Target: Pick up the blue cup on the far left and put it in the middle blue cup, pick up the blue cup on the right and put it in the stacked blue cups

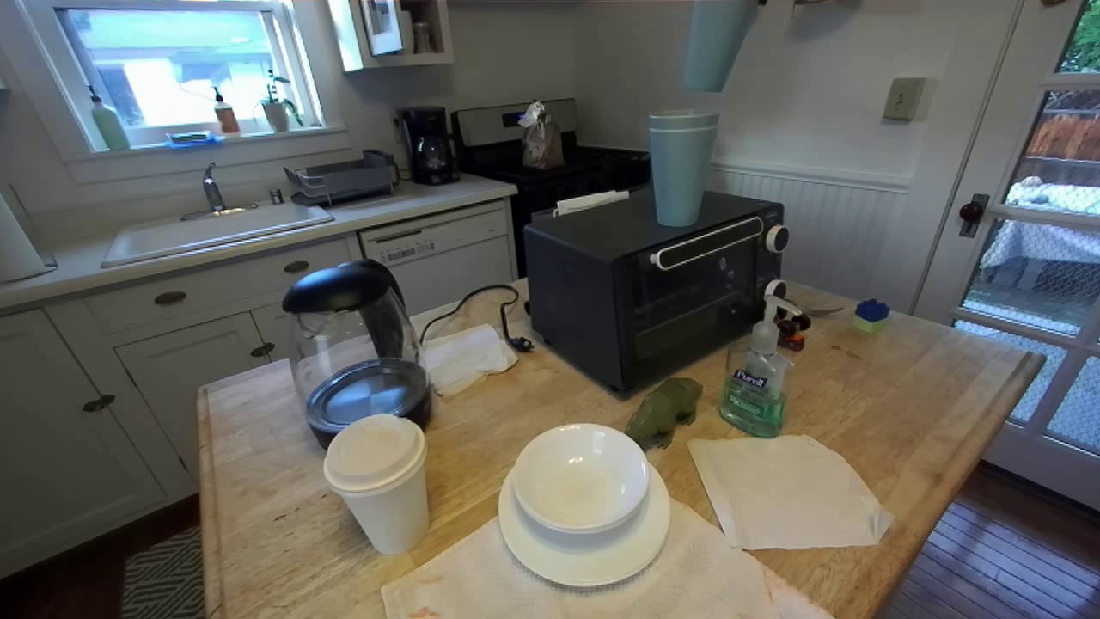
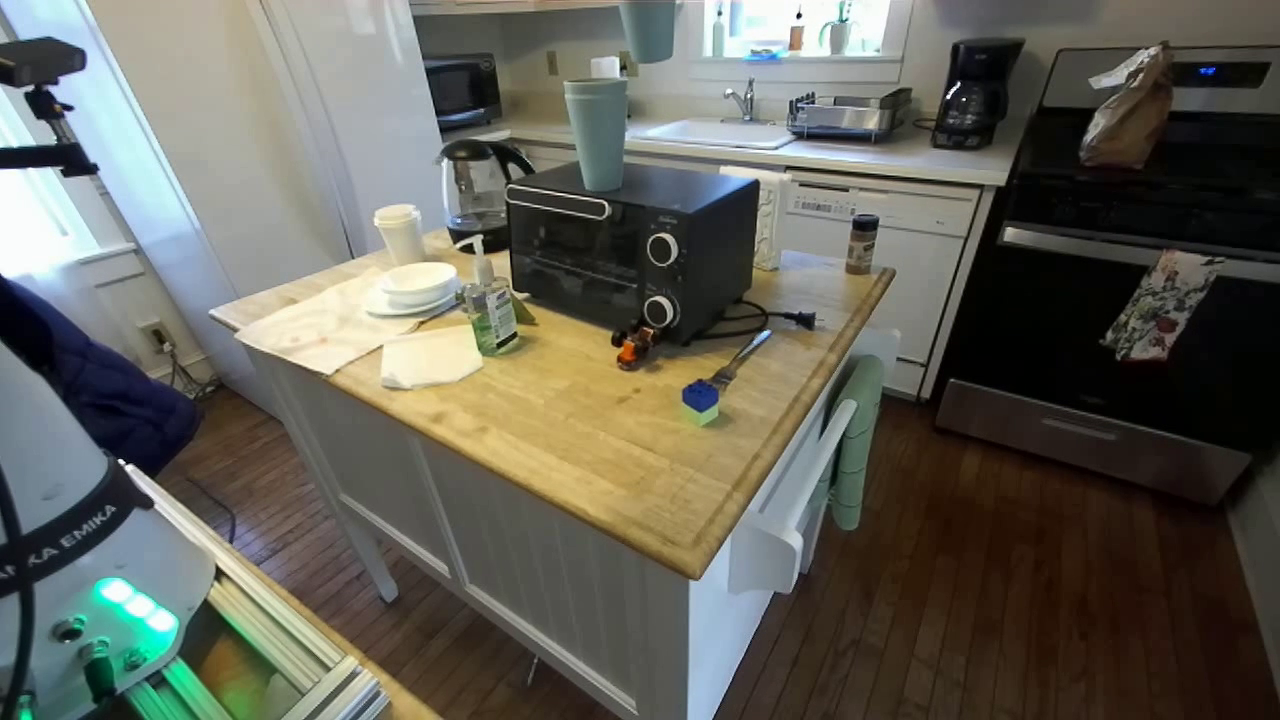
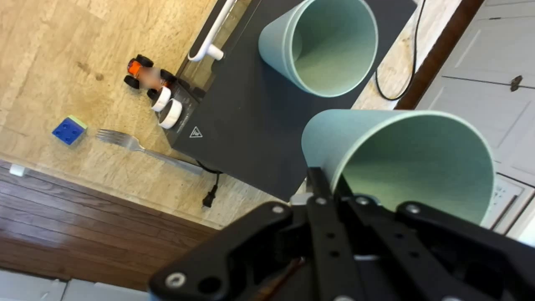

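"Gripper (image 3: 329,179) first: is it holding anything?"

"Yes, it is clenched on the rim of a blue cup (image 3: 401,163) at the right of the wrist view, with the cup's wall pinched between its fingers (image 3: 316,179)"

"And where are the stacked blue cups (image 1: 681,176)?"

"Upright on top of the dark toaster oven (image 1: 593,228), upper right of the frame in an exterior view, with two rims showing, one just above the other"

"How does the held cup lie against them?"

"Base downward, above the stack and apart from it in both exterior views, where the frame's top edge cuts it off"

"What else is on the wooden table (image 1: 911,387)?"

"Lower centre of an exterior view, a white bowl (image 1: 581,481) sits on a white plate (image 1: 593,560), with a lidded white cup (image 1: 382,490) left of them and a glass kettle (image 1: 352,348) behind that cup. Left side of the wrist view, a fork (image 3: 131,143) lies near a blue and green block (image 3: 69,130), and an orange toy car (image 3: 148,77) is beside the oven's white knobs (image 3: 171,113)"
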Available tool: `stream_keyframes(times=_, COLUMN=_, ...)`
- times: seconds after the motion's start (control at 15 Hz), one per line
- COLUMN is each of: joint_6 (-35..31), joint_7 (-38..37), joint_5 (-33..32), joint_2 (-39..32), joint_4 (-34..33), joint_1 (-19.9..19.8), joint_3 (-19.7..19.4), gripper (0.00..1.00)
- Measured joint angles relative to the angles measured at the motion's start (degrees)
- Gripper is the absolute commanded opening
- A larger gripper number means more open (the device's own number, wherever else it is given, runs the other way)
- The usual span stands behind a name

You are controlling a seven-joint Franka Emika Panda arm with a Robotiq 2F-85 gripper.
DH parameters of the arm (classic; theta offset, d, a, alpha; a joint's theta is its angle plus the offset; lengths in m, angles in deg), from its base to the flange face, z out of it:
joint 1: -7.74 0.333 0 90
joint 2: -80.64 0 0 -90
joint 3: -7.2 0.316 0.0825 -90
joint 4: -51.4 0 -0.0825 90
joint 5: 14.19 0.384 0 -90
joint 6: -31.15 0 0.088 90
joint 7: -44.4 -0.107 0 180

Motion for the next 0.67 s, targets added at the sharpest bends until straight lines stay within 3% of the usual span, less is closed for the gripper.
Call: stream_keyframes(times=0.67, joint_6=5.71, joint_7=2.58, joint_5=3.34, joint_2=0.74, joint_4=-0.05, joint_1=0.67, joint_3=3.56, gripper=0.01)
